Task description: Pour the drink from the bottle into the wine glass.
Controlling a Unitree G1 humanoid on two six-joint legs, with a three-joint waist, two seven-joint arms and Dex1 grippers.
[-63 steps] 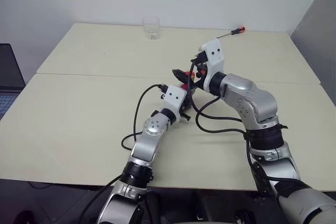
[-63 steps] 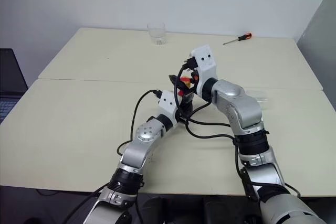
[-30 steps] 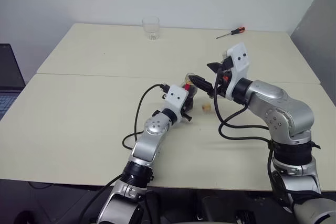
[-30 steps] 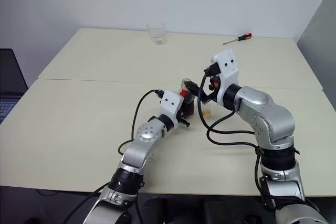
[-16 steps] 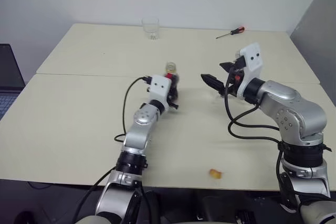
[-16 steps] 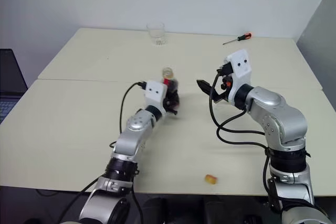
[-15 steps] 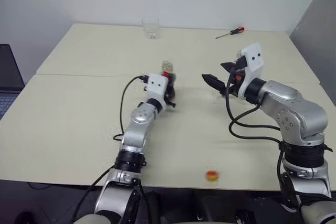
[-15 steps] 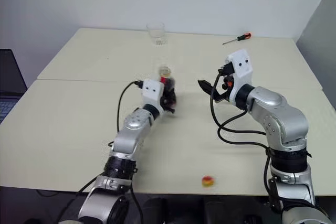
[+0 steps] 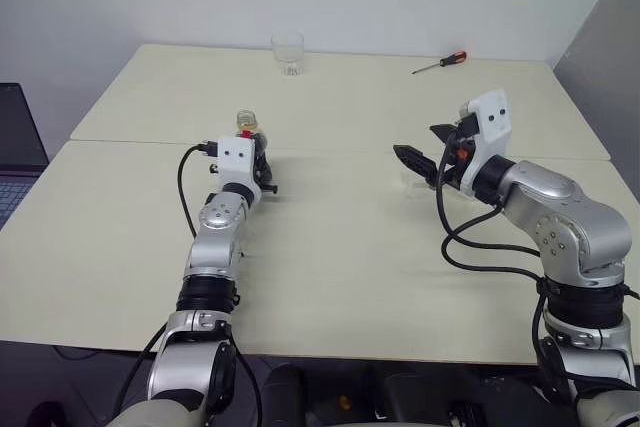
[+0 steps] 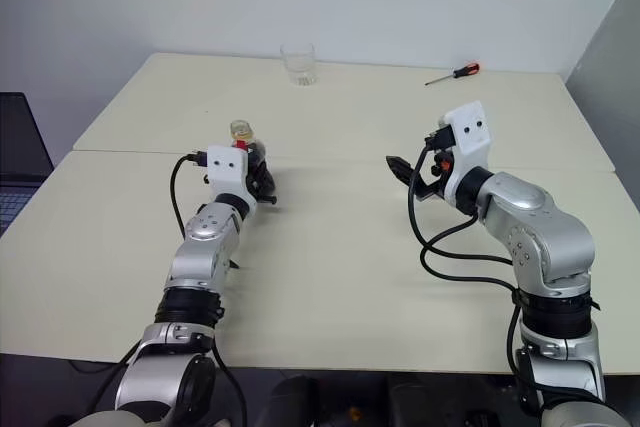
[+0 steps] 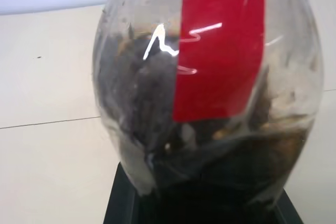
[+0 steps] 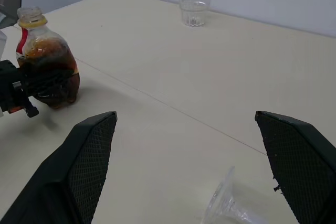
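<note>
The bottle [image 12: 47, 61] stands upright at the left of the table, its mouth uncapped. The dark brown drink [image 11: 157, 129] fills its lower part. My left gripper [image 9: 262, 165] is shut on the bottle's waist, level with the seam between the two tables. My right gripper [image 9: 415, 147] hangs open and empty over the table's right half, well apart from the bottle. Low between its fingers [image 12: 89, 171] shows a clear flared piece of the wine glass [image 12: 226, 205], on the table just under that gripper. The rest of the glass is hidden.
A short clear tumbler [image 9: 288, 53] stands at the far edge of the table [image 9: 330, 277]. A red-handled screwdriver [image 9: 440, 62] lies at the far right. A small orange-yellow thing [image 9: 345, 402] lies below the table's front edge. A dark screen [image 9: 15, 132] sits beyond the left edge.
My left arm has carried the bottle well to the left. The right gripper drifted slightly right, still open. The small yellow cap has dropped off the table's front edge.
</note>
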